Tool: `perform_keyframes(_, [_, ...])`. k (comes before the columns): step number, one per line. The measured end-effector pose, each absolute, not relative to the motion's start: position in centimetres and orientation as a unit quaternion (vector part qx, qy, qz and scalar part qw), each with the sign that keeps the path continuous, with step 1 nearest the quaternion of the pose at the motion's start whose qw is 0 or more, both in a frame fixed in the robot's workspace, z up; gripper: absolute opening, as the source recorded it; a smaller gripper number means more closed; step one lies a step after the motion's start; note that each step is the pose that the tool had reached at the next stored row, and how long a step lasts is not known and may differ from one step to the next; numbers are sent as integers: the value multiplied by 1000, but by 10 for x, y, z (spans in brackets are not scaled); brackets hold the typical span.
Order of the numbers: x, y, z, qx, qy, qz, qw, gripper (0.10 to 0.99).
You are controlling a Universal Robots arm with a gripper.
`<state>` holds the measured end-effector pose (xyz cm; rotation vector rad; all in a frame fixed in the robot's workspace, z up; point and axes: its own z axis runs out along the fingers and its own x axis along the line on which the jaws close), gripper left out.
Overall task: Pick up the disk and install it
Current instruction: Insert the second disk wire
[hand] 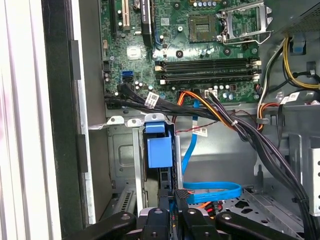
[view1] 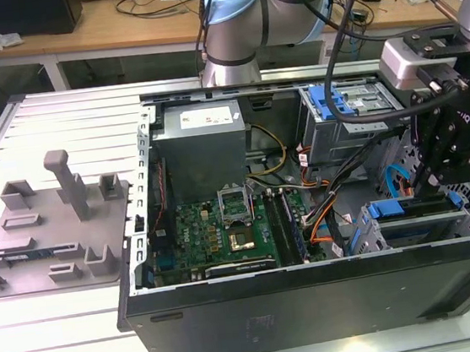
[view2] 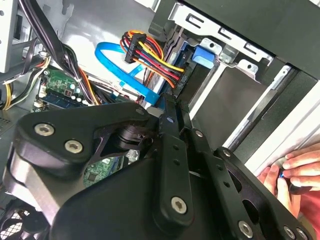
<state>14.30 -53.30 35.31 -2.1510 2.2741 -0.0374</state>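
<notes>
The disk (hand: pixel 159 150) stands on edge in the drive bay of the open computer case (view1: pixel 317 302), its blue carrier end toward the motherboard. In the exterior view the disk (view1: pixel 392 208) sits low at the case's right end, with my gripper (view1: pixel 430 186) just above it. In the first wrist view my gripper (hand: pixel 171 195) has its fingers close together on either side of the disk's dark edge, shut on it. The second wrist view has the gripper (view2: pixel 170 107) reaching into the bay beside the blue carrier (view2: pixel 202 54).
A blue data cable (hand: pixel 210 190) and orange-and-black power wires (view2: pixel 150 55) run close to the bay. The motherboard (view1: pixel 216 229) and grey power supply (view1: pixel 202 146) fill the case's left half. A grey fixture plate (view1: pixel 53 222) lies outside. A person's hands are beyond the case edge.
</notes>
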Motion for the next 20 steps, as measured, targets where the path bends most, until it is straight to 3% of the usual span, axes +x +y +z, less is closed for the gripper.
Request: perform_keyframes(20, [144,-533,343,-690,724,-12,6,161])
